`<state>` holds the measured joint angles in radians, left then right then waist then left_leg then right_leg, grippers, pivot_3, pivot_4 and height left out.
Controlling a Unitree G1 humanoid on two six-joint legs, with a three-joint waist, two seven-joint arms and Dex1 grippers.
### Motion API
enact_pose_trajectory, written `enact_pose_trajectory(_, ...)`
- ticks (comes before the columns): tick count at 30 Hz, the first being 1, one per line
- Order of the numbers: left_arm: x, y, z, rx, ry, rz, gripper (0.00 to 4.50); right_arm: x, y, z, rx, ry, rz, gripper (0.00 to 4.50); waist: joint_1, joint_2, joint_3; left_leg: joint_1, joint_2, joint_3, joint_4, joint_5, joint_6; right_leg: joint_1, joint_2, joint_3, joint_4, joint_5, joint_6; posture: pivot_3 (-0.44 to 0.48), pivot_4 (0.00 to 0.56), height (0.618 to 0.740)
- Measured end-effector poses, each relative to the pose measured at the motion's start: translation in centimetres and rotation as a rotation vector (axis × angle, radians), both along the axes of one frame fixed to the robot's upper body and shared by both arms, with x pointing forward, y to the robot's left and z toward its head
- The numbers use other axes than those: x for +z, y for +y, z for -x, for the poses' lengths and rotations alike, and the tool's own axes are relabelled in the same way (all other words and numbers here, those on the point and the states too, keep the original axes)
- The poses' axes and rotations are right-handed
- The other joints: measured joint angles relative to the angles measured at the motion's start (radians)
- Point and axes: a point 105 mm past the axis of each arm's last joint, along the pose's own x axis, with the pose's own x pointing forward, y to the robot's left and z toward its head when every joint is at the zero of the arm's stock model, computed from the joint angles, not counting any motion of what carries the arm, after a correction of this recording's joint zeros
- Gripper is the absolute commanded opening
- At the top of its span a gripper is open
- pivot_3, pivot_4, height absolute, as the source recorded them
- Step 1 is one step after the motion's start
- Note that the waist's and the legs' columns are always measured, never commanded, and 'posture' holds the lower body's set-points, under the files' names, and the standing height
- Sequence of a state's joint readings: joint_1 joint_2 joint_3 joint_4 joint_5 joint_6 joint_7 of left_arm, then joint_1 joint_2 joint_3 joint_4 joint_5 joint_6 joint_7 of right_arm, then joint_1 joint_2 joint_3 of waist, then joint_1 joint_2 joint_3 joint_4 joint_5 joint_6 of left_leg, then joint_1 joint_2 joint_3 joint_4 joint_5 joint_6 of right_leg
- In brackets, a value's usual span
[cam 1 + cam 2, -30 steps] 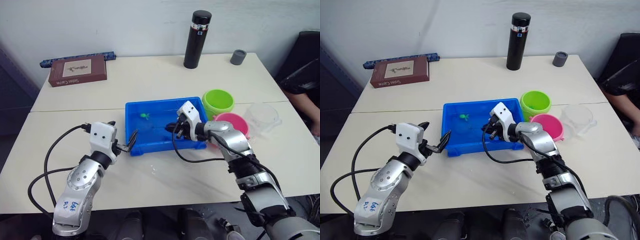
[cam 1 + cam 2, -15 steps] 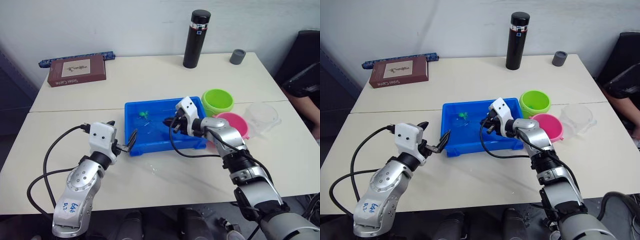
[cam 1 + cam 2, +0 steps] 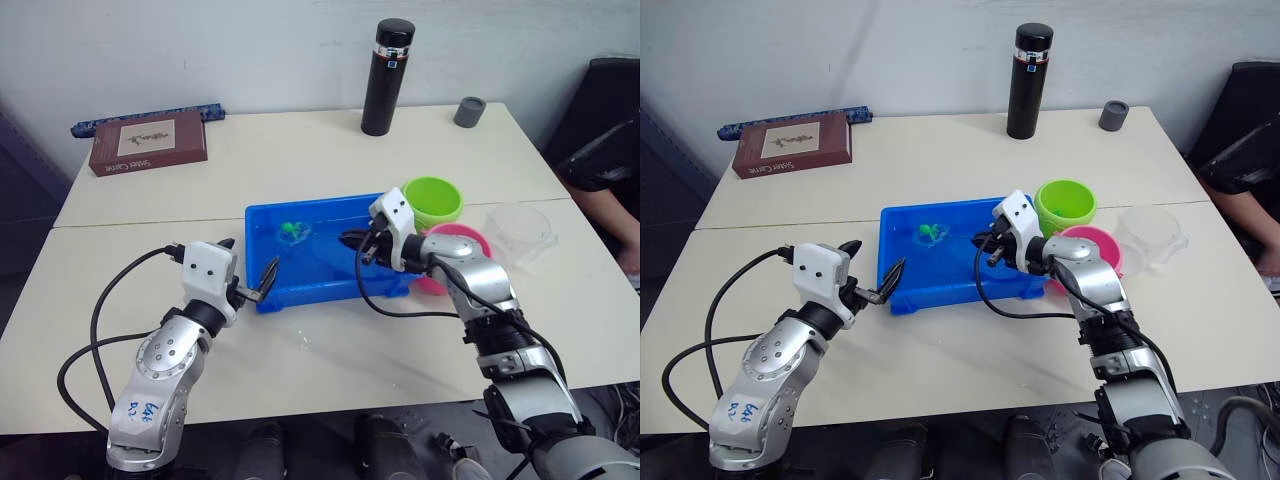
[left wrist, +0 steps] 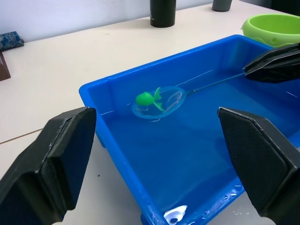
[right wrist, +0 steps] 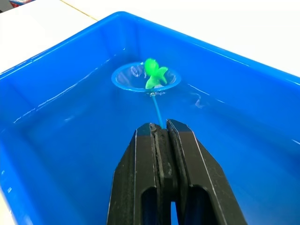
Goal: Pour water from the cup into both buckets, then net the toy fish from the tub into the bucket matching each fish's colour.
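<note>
The blue tub holds water at the table's middle. A green toy fish lies in the ring of a small net near the tub's back left. My right gripper is shut on the net's thin blue handle above the tub's right half. My left gripper hangs open just outside the tub's front left corner, holding nothing. The lime green bucket and the pink bucket stand right of the tub, the pink one partly behind my right arm. The clear cup sits beyond them.
A tall black flask and a small grey cup stand at the back of the table. A brown box lies at the back left. A person's arm reaches in at the right edge.
My right gripper has moved up a little with the net's handle, and the fish now rests in the net ring. The left arm has stayed where it was.
</note>
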<state>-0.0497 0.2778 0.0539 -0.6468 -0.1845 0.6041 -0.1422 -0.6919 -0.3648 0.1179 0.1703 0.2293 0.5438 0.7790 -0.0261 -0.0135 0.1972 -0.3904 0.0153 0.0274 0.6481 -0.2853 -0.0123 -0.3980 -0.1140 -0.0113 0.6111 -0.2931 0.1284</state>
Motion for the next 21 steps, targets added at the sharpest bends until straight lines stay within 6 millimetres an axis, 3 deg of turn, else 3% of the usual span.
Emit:
enact_pose_trajectory(10,-0.1,-0.8,-0.8,-0.053,0.01,-0.009,4.46,0.9,-3.8,3.6,-0.077,-0.018,0.029,0.0,0.005,0.0,0.0,0.0,0.0,-0.002,0.0,0.0,0.0,0.0,0.0,0.0,-0.002,0.0,0.0,0.0,0.15,0.74)
enact_pose_trajectory(15,-0.3,-1.3,-1.2,-0.093,0.015,-0.011,4.46,1.4,-4.4,6.0,-0.1,-0.034,0.037,0.0,0.003,0.0,0.0,0.0,0.0,-0.003,-0.001,0.0,0.0,0.0,0.0,0.0,-0.001,0.0,0.0,0.0,0.15,0.74)
enact_pose_trajectory(21,0.0,-1.7,-1.8,-0.126,0.004,-0.012,4.46,3.2,-4.7,7.1,-0.137,-0.106,0.024,0.0,0.005,0.0,0.0,0.0,0.0,-0.004,0.0,0.0,0.0,0.0,0.0,0.0,-0.001,0.0,0.0,0.0,0.15,0.74)
